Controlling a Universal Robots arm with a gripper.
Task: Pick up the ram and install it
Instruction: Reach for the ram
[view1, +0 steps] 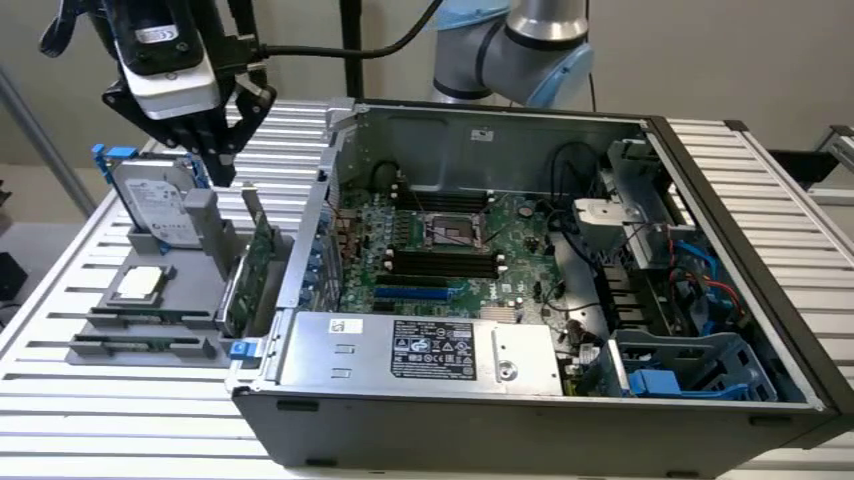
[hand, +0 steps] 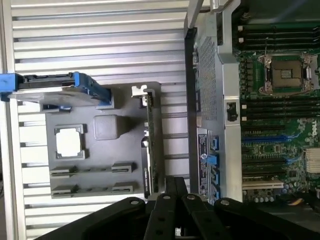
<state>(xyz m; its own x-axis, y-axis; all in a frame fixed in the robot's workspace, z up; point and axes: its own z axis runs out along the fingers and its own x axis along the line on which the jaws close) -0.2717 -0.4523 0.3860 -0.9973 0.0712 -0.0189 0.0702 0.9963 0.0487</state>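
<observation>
A slatted metal table carries everything here. Most of it is taken up by an open computer case lying on its side, with the green motherboard facing up and a silver power supply along the near wall. The robot arm rises behind the case.

At the exterior view's left, just beside the case, sits a grey fixture. A hard drive with blue rails stands upright at its far end. A green expansion card stands on edge along the side nearest the case, and a square processor lies flat in the middle.

The claw hangs between the hard drive and the case with its fingers drawn narrow, the tips almost meeting. In the wrist view they appear next to one end of the expansion card.

On the motherboard, dark memory slots run beside the processor socket. Two narrow cradles lie at the fixture's near end. I cannot tell where the ram is from here.
</observation>
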